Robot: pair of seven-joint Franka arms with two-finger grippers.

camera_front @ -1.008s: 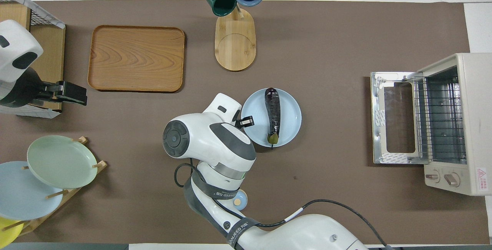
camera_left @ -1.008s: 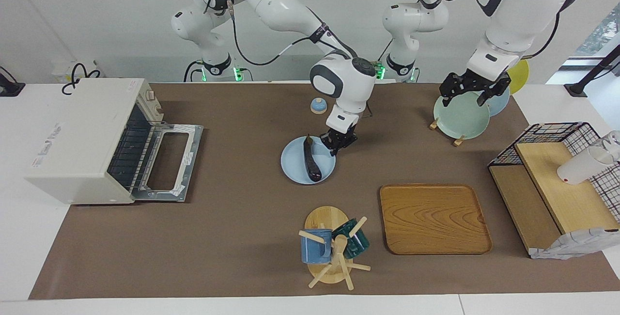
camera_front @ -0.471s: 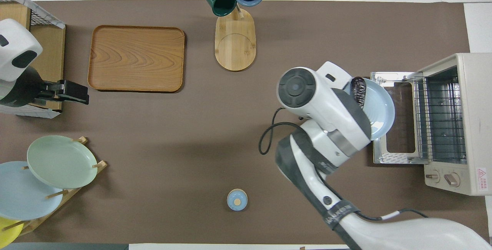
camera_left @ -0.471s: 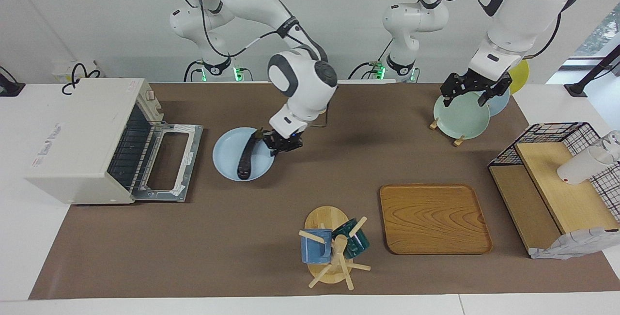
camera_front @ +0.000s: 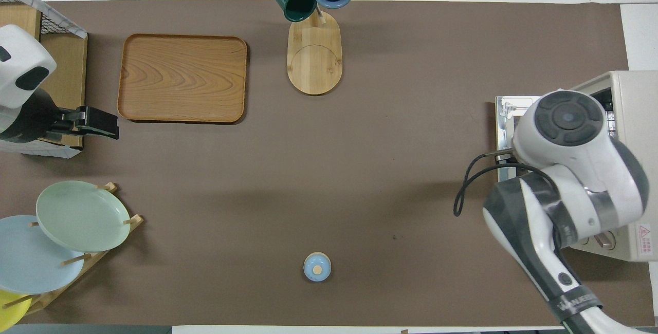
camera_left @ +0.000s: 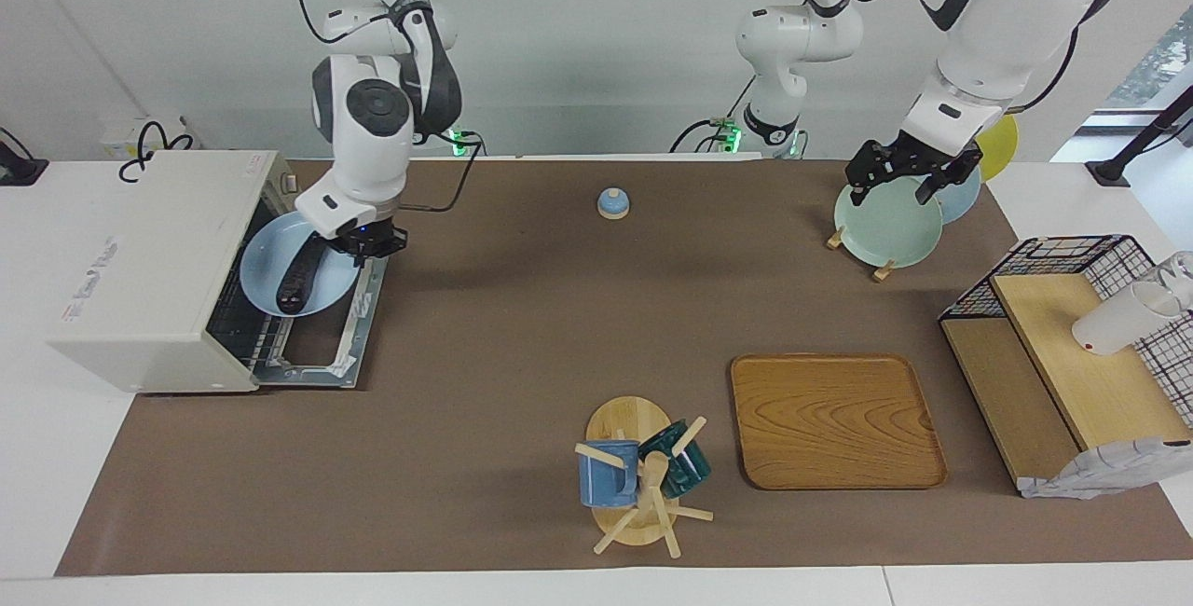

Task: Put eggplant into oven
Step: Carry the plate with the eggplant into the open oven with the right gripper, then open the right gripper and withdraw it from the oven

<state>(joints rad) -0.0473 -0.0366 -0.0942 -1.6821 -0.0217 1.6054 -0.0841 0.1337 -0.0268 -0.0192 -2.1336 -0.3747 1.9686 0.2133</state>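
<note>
The dark eggplant (camera_left: 296, 282) lies on a light blue plate (camera_left: 264, 272). My right gripper (camera_left: 360, 244) is shut on that plate's rim and holds it level above the oven's open door (camera_left: 328, 334), its leading edge at the mouth of the off-white oven (camera_left: 149, 261). In the overhead view my right arm covers the plate and the eggplant; only the oven (camera_front: 637, 113) and a corner of the door (camera_front: 506, 110) show. My left gripper (camera_left: 911, 179) waits open above the table between the plate (camera_left: 885, 226) rack and the wooden tray.
A small blue lid (camera_left: 612, 203) sits close to the robots at mid-table. A wooden tray (camera_left: 836, 420) and a mug tree (camera_left: 638, 480) stand toward the table's front edge. A wire basket with wooden shelves (camera_left: 1072, 345) is at the left arm's end.
My right arm has carried the plate with the eggplant from the table's middle to the oven's mouth, over the open door. The left arm has stayed put.
</note>
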